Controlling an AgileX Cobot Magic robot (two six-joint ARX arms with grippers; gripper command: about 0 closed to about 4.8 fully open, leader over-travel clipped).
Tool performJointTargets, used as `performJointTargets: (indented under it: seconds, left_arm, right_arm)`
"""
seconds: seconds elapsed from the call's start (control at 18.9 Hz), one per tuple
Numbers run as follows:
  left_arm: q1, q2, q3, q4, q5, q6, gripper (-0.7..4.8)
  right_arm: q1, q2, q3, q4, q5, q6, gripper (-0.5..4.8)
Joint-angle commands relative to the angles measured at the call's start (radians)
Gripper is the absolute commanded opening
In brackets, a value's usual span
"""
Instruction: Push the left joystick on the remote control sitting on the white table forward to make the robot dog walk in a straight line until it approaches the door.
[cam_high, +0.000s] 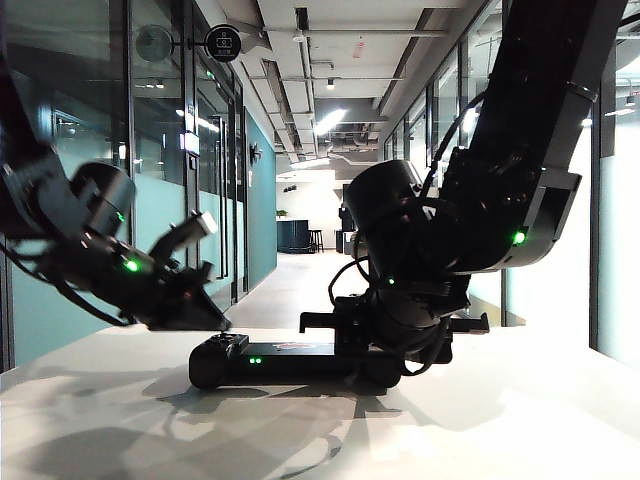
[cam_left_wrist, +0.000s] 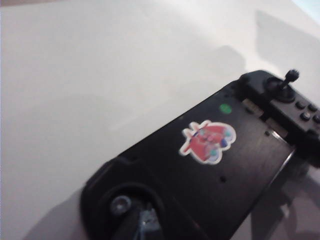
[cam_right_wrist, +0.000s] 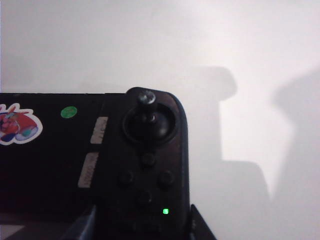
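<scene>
Contact looked near: the left gripper (cam_high: 205, 318), its jaws shut, hovered at the remote control's (cam_high: 290, 358) left handle on the white table (cam_high: 520, 420), the left joystick (cam_left_wrist: 121, 205) directly beneath. The right gripper (cam_right_wrist: 142, 227) straddled the opposite handle, half-open. No robot dog showed.

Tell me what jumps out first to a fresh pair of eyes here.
The black remote control lies mid-way on the white table, with a red cartoon sticker on its flat middle. Both arms crowd it: the right tool straddles its right handle, the left tool hangs over the left end. A long glass-walled corridor runs behind.
</scene>
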Motion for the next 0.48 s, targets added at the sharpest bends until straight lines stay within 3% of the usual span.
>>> performJointTargets:
  seconds: [0.05,0.16,0.48]
  left_arm:
    - [0.011,-0.009,0.003,-0.064,0.051,0.061,-0.06]
    - [0.011,-0.008,0.003,-0.102,0.059,0.120,-0.06]
    - [0.010,0.000,0.004,-0.030,0.067,0.124,-0.06]
  right_arm:
    - [0.001,-0.005,0.001,0.002,0.003,-0.007,1.65]
    - [0.001,-0.005,0.001,0.002,0.003,-0.007,1.65]
    - [0.001,-0.005,0.001,0.002,0.003,-0.007,1.65]
